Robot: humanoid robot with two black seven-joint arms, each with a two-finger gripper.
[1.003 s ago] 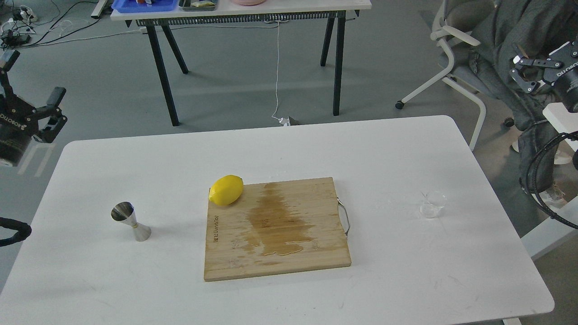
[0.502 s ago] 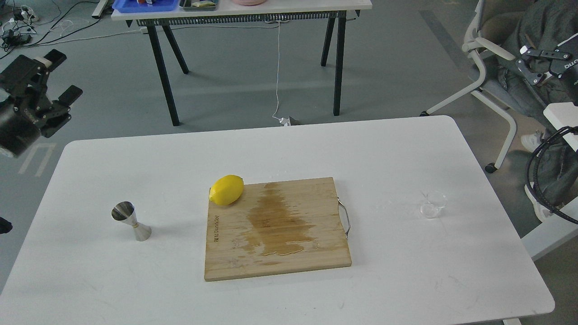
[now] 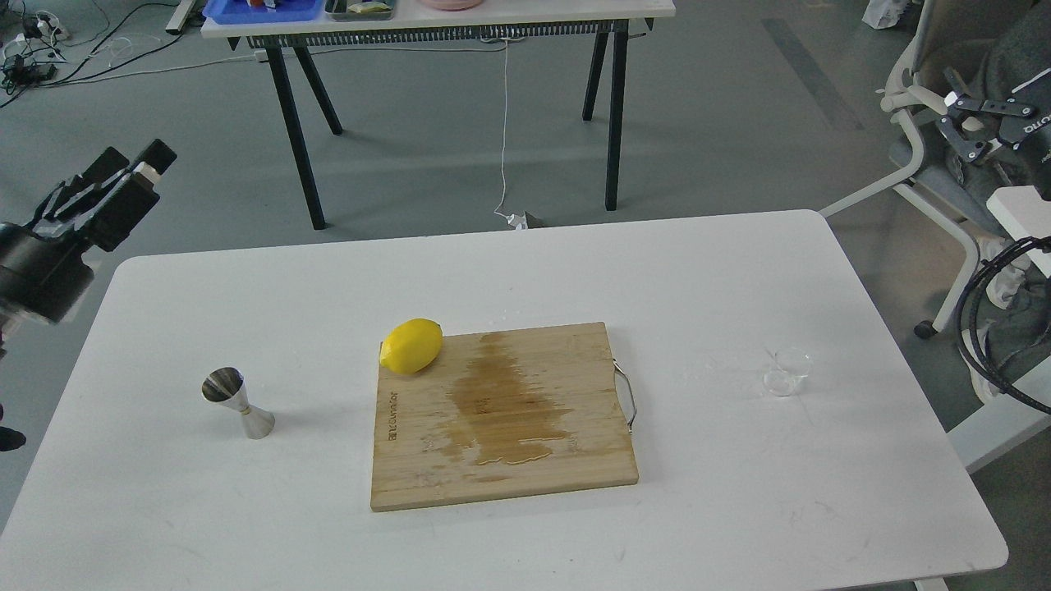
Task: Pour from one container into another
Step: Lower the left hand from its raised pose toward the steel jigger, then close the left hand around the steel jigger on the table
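The left claw [image 3: 135, 176] hung off the table's [image 3: 722, 509] left edge, its jaw state impossible to tell; the right claw [image 3: 965, 123] stood apart, empty, beyond the right edge. The glass cup [image 3: 787, 372] sat near the right side, the jigger [image 3: 238, 402] far left. Best approach: descend squarely on the cup, with open room around it

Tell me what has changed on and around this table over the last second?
The arms moved, and so did the chair and person beside the table. The left claw turned and swung rightward, toward the table's far-left corner; its fingers now look nearly together. The right claw drifted slightly right, open and empty. Nothing was grabbed or released. The steel jigger, lemon, wet cutting board and glass cup stayed put.
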